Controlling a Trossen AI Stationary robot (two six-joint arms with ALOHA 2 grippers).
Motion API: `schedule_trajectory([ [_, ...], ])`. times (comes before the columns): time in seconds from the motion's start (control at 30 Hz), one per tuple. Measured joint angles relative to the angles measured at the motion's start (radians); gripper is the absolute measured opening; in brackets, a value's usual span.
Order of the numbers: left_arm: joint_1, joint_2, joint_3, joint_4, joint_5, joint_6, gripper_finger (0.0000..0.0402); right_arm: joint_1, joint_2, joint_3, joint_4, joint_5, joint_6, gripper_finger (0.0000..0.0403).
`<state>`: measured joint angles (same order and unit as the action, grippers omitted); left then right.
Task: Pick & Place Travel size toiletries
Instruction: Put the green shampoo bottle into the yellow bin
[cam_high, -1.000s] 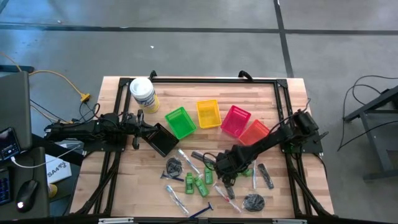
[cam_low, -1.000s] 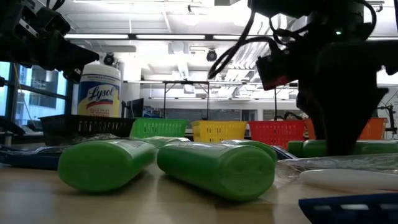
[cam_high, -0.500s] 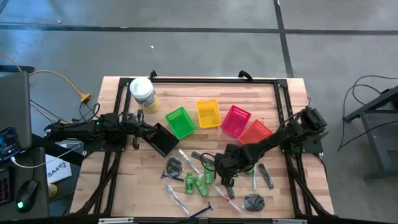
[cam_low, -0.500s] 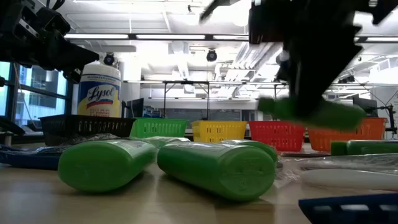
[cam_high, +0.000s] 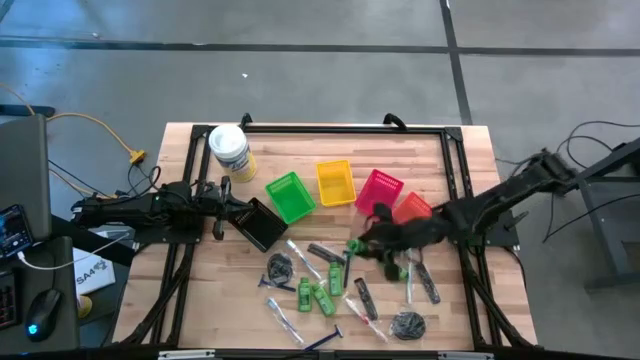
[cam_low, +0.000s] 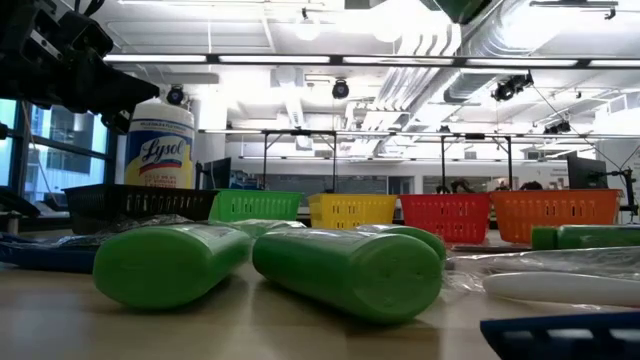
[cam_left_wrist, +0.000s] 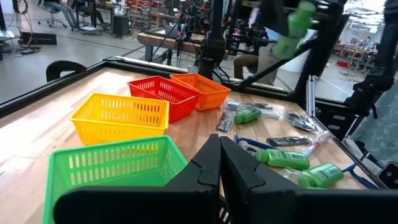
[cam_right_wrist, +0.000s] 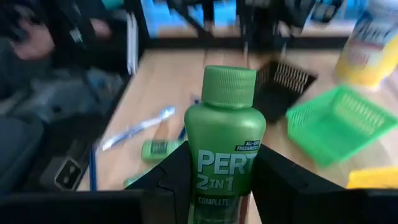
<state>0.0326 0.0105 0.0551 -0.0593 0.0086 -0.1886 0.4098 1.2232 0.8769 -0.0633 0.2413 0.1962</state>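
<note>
Right gripper lifted above the table, pinching a green bottle between both fingers, cap pointing away from the wrist. Seen from above, bottle held in the air just in front of the red basket and orange basket, over the scattered toiletries. Below and beside this gripper, on the table: more green bottles, clear tubes, black combs, dark coiled bundles, a blue razor. Farther from it, the yellow basket and green basket.

Left gripper pressed together, resting at the black basket, well apart from the right gripper, near the white tub. In the low view, two green bottles lying in front, baskets in a row behind.
</note>
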Motion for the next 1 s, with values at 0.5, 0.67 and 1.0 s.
schedule_trajectory([
  [0.5, 0.000, 0.000, 0.000, 0.000, 0.000, 0.000, 0.0000, -0.138, -0.462, -0.715, 0.709, -0.067, -0.210, 0.0129],
  [0.67, 0.000, 0.000, 0.000, 0.001, -0.001, 0.000, 0.0000, -0.157, -0.496, -0.772, 0.754, -0.026, -0.148, 0.0130],
  [1.0, 0.000, 0.000, 0.000, 0.005, -0.043, 0.000, 0.0000, -0.182, -0.329, -0.525, 0.564, 0.142, -0.095, 0.0134],
])
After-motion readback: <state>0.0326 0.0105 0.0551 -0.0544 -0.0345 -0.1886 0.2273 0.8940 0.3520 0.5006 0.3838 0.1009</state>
